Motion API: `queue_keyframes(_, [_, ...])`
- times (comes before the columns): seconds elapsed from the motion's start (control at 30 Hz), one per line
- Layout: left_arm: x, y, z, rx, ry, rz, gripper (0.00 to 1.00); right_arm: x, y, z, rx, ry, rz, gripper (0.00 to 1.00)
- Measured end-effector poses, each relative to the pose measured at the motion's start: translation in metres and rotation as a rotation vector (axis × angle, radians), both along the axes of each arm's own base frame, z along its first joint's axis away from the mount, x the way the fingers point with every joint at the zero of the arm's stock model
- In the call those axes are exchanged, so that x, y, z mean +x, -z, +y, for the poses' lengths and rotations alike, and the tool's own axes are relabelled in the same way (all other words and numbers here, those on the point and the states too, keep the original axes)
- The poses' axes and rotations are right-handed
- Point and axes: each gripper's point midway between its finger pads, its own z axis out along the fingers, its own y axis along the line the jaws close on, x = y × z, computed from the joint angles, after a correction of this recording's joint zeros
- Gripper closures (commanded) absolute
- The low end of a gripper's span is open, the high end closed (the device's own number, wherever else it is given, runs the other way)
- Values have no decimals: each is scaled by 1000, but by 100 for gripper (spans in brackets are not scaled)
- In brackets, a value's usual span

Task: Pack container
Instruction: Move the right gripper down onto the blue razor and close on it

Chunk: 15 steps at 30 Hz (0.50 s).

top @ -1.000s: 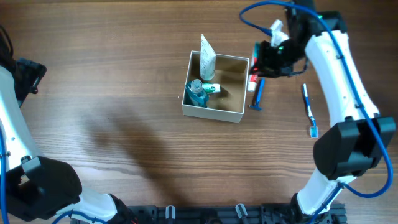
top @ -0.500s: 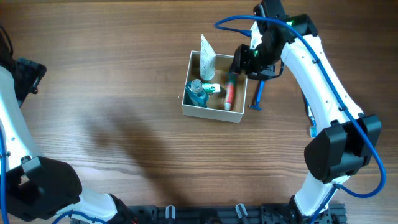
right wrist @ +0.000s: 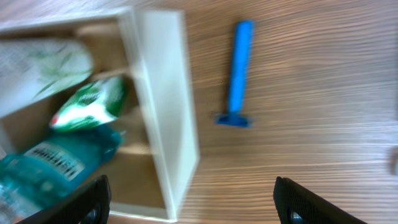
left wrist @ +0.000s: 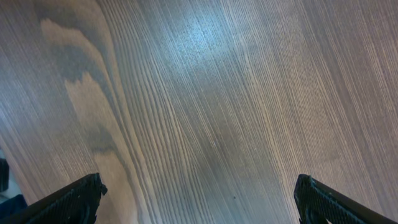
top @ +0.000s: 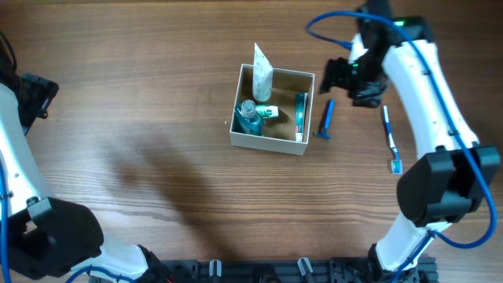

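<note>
The container [top: 269, 141] is a white box with a brown inside, at the table's middle. In it stand a white tube [top: 262, 72], a teal bottle [top: 249, 117] and a small green-and-white tube [top: 268, 112], and a slim tube [top: 300, 115] lies along its right wall. My right gripper [top: 343, 79] hovers open and empty just right of the box, above a blue razor [top: 324, 119]. In the right wrist view the right gripper [right wrist: 196, 205] spans the container wall [right wrist: 165, 106], with the blue razor [right wrist: 238, 74] beyond. My left gripper [left wrist: 199, 205] is open over bare wood.
A toothbrush [top: 391, 138] lies on the table right of the razor, under the right arm. The left arm [top: 20, 157] stays at the far left edge. The teal bottle [right wrist: 50, 168] and green-and-white tube [right wrist: 90, 102] fill the box's left side.
The right gripper carried a slim tube from beside the box into it, opened, left it along the right wall and drew back to the right. The left arm stayed still.
</note>
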Motion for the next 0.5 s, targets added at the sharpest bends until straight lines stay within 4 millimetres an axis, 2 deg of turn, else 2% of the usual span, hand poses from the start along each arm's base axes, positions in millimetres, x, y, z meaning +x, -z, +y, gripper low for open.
queue_keyframes(0.13, [0, 0, 0, 0, 0, 0, 0, 11, 2, -24, -28, 42, -35, 19])
queue_keyframes(0.2, [0, 0, 0, 0, 0, 0, 0, 20, 6, -26, -36, 53, -69, 19])
queue_keyframes(0.23, [0, 0, 0, 0, 0, 0, 0, 26, 15, -25, -39, 68, -87, 19])
queue_keyframes(0.43, [0, 0, 0, 0, 0, -1, 0, 5, 69, -29, -63, 155, 2, 21])
queue_keyframes(0.5, [0, 0, 0, 0, 0, 0, 0, -1, 80, -30, -69, 173, 21, 22])
